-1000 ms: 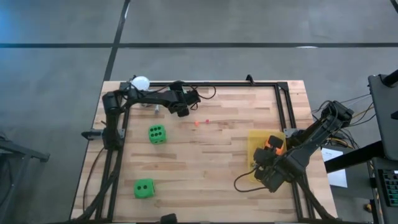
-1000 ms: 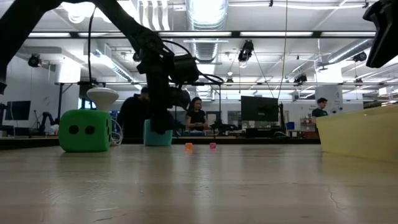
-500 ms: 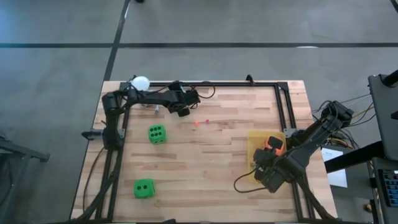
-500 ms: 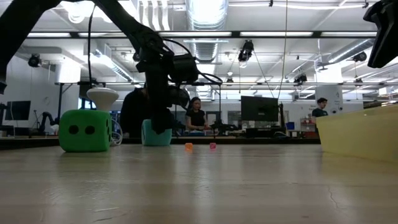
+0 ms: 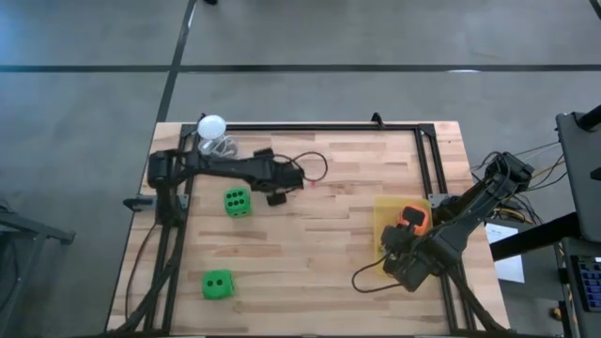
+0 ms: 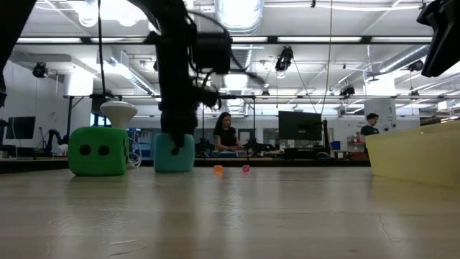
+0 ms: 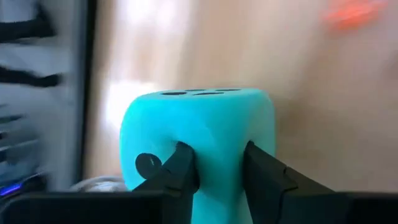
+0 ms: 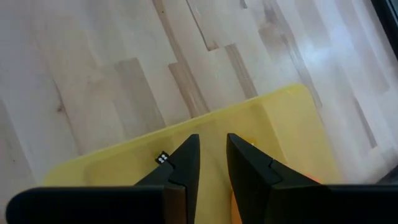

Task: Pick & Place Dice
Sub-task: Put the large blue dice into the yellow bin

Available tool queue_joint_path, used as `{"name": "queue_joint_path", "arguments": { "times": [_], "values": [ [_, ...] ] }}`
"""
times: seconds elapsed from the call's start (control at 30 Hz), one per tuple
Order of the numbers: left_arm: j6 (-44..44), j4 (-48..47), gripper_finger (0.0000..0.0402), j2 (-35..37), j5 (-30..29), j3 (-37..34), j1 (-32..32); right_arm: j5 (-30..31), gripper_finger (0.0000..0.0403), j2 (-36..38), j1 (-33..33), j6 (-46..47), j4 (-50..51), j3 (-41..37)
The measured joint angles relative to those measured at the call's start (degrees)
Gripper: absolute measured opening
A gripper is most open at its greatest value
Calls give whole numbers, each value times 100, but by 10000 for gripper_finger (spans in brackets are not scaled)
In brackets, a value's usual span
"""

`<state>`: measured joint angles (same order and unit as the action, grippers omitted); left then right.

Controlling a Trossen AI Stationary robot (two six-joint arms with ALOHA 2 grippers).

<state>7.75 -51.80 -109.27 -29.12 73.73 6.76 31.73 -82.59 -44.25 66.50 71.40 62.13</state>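
From above, your left hand (image 5: 278, 184) now sits near the centre of the counter (image 5: 329, 272), at about three o'clock from the green die (image 5: 237, 202) beside it. Half a second ago it was up near the back rail by the white ball (image 5: 211, 125), so the arm has swung inward toward the middle. The second green die (image 5: 217, 284) lies well down at seven o'clock, untouched. Your right hand (image 5: 406, 261) waits over the yellow tray (image 5: 387, 214) at the four o'clock side, and an orange-red die (image 5: 410, 218) shows there, though you cannot tell from this view whether it lies in the tray.

At counter level, the teal die (image 6: 173, 152) hangs under the dark arm and looks larger than a moment ago, so it is travelling with the hand; whether it touches the counter is hard to judge here.

The left wrist view settles it: both fingers (image 7: 180, 167) pinch into the teal die's soft face, a firm hold.

The right wrist view shows that hand's fingers (image 8: 184, 163) nearly together over the yellow tray, holding nothing.

The carry has begun; the tray is likely where you are heading.
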Motion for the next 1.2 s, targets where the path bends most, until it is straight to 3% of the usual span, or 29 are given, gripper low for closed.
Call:
{"name": "queue_joint_path", "arguments": {
  "times": [0.2,0.4,0.6,0.73,0.83,1.07,1.2],
  "values": [
    [611,72,78,366,940,9,-980,-4,73,0,0,-120,-180,2],
    [1326,462,57,415,1186,11,-2111,4,73,0,0,-267,-436,33],
    [1692,1378,41,395,1204,9,-2874,285,73,0,35,-1796,-1871,33],
    [1833,1813,8,395,1206,9,-3030,289,73,0,93,-2843,-2863,35],
    [1863,1905,6,391,1202,7,-3057,290,73,0,181,-3095,-3175,37],
    [1941,2122,84,391,1202,3,-3055,297,77,-122,459,-3134,-3185,31],
    [1978,2170,133,391,1241,3,-3055,297,99,-302,594,-3609,-3334,31]
  ]
}}
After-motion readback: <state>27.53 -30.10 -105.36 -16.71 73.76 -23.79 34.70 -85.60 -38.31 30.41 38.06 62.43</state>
